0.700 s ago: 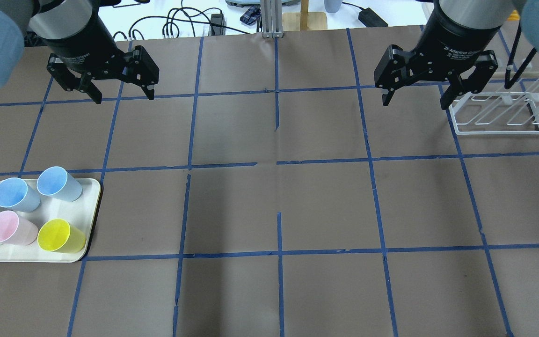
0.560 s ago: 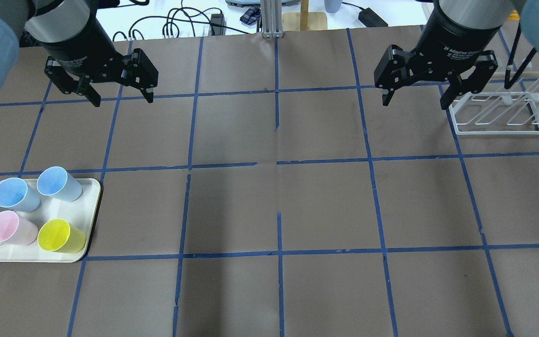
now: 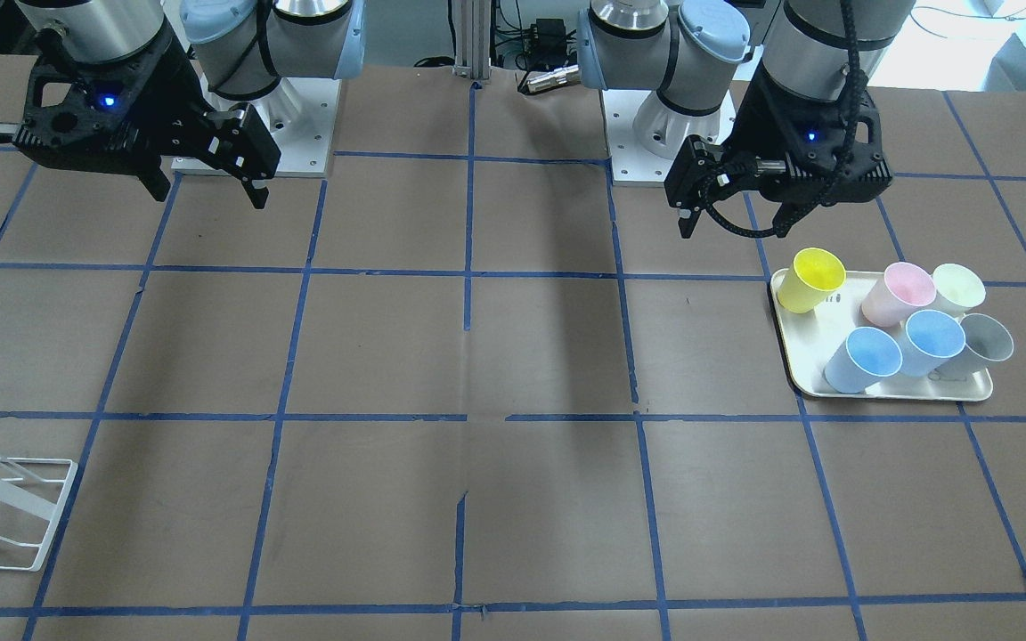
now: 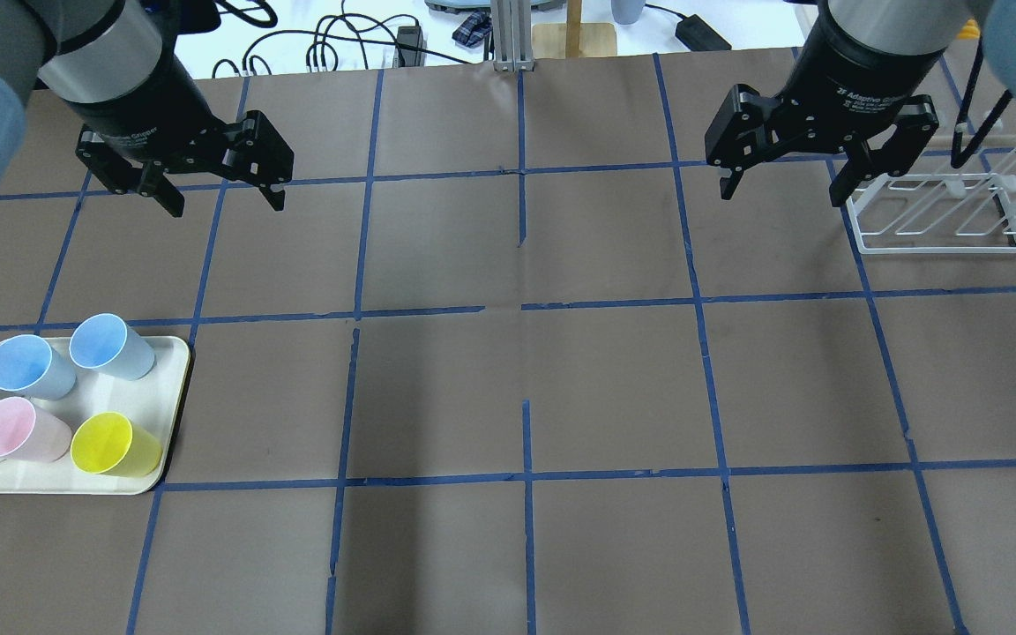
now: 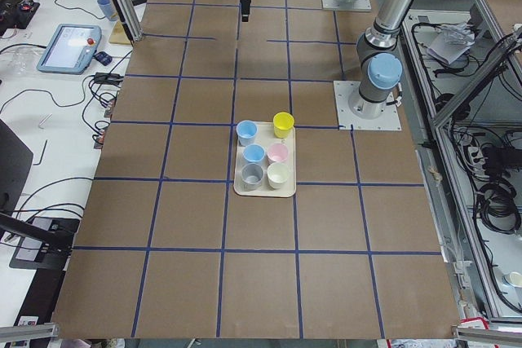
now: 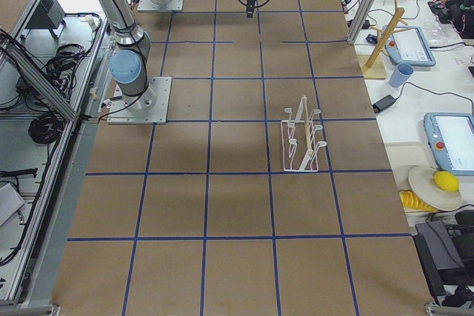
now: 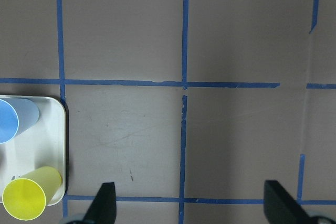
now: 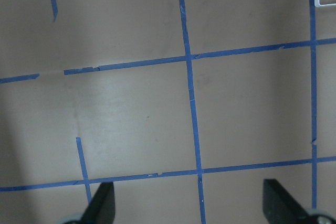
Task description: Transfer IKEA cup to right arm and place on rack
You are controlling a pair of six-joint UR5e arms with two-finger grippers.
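Left fingers had shifted slightly down-frame and outward in the overhead view since the earlier shot, toward the tray side. Right fingers hadn't budged, and no cup had either.

Both pairs were spread wide with nothing in them, hanging above the bare counter.

IKEA cup sat on the cream tray, at the corner closest to the robot's base and to the counter's middle. It was just beside the pink cup and well apart from either arm.

Key relation, as I read it:
- The cup lay back toward the robot and further out to the left of the left fingers.
- In the left wrist view it sat at the bottom-left corner, outside the left-hand finger, so I judged the arm needed to travel that way before dropping.
- The left arm was clearly the nearer one. The right fingers hung well apart from the rack, far across the counter.

View differences:
- The overhead and front views made the cup look tipped over.
- The left wrist view looked almost straight into its round mouth, and the left-end view agreed, so I took it as upright, mouth up, long axis vertical.
- The right wrist view had no cup, only a corner of the rack.
- The right-end view showed the rack's slanted prongs with nothing on them, and just an edge of the tray.
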